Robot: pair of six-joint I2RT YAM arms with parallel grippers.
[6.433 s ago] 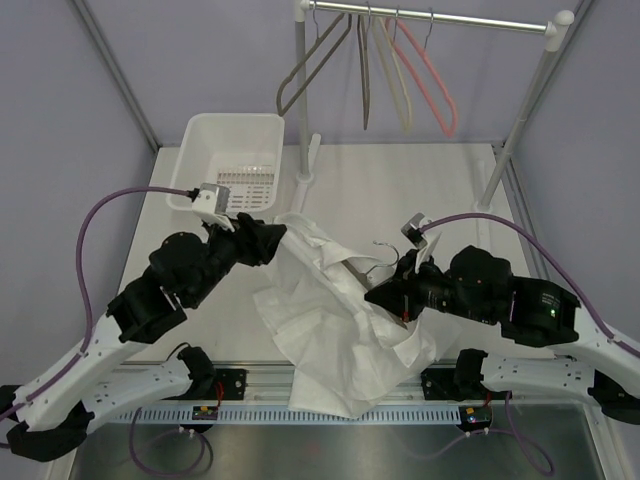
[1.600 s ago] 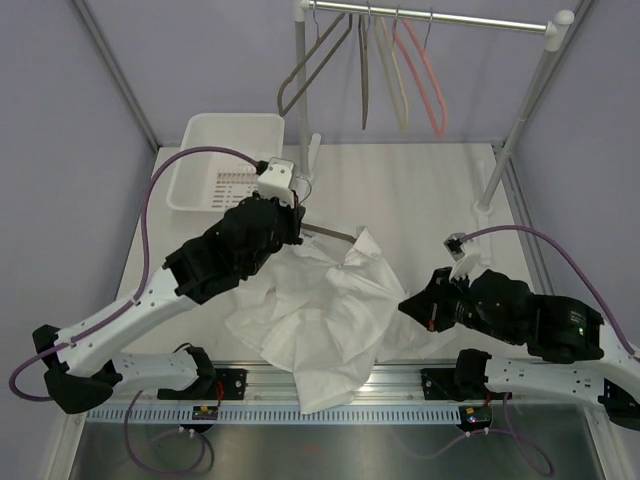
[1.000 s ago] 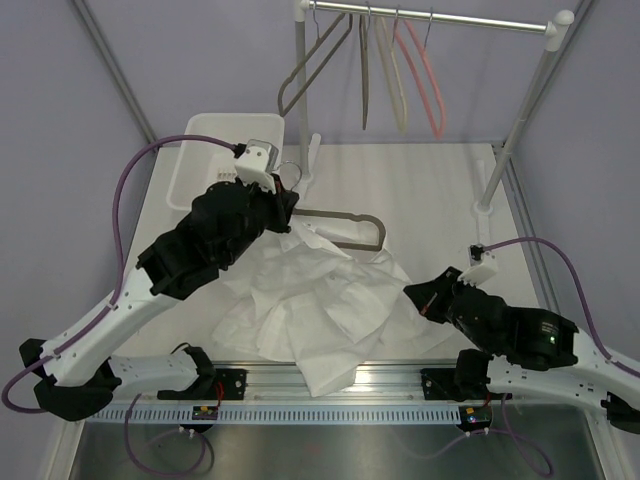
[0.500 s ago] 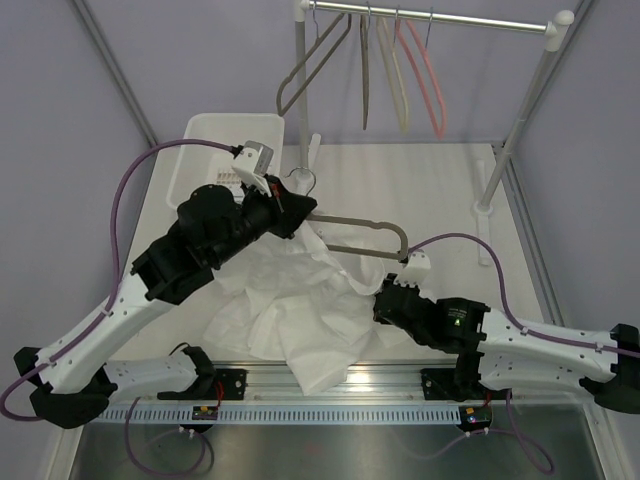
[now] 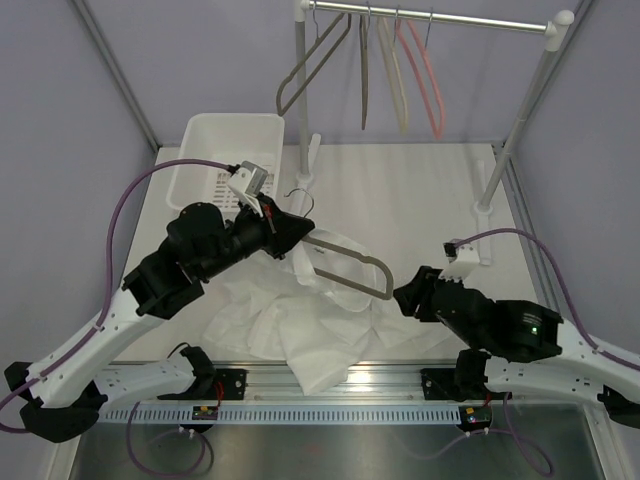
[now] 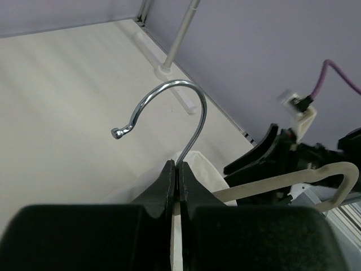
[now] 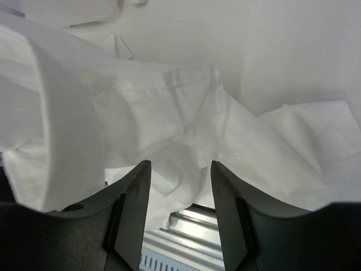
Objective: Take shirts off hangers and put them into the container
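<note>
Top, shirt (image 5: 290, 325): crumpled white heap on the surface (image 5: 400, 190) between the two arms, near the front edge, well apart from the tub (image 5: 232, 118).
Top, hanger (image 5: 350, 268): grey, lifted at a slant over the heap; right shoulder bare, left end lost behind fabric and arm, so cannot tell if fully free of the shirt.
Top, left tool (image 5: 290, 230): shut on the hanger's neck, just below the hook (image 5: 300, 197).
Top, right tool (image 5: 404, 298): low at the heap's right edge, nothing seen in it.
Top, rack (image 5: 430, 15): spare hangers (image 5: 400, 80) at the back.
Left wrist, left tool (image 6: 176, 172): jaws pressed together on the wire stem, with the hook curling up above them and the hanger's bar running off to the right.
Right wrist, right tool (image 7: 180, 166): fingers (image 7: 135, 192) standing apart, empty, over folds of shirt (image 7: 169, 107).
Handling, shirt: likely light, thin and limp; bound to sag, drag and spill over the tub's rim, being larger than the tub.
Handling, grip: best taken by pinching a thick bunched fold near the middle of the heap rather than a single edge layer, which may slip out.
Handling, hanger: stiff and light; secure by the neck, though apt to swing and snag cloth.
</note>
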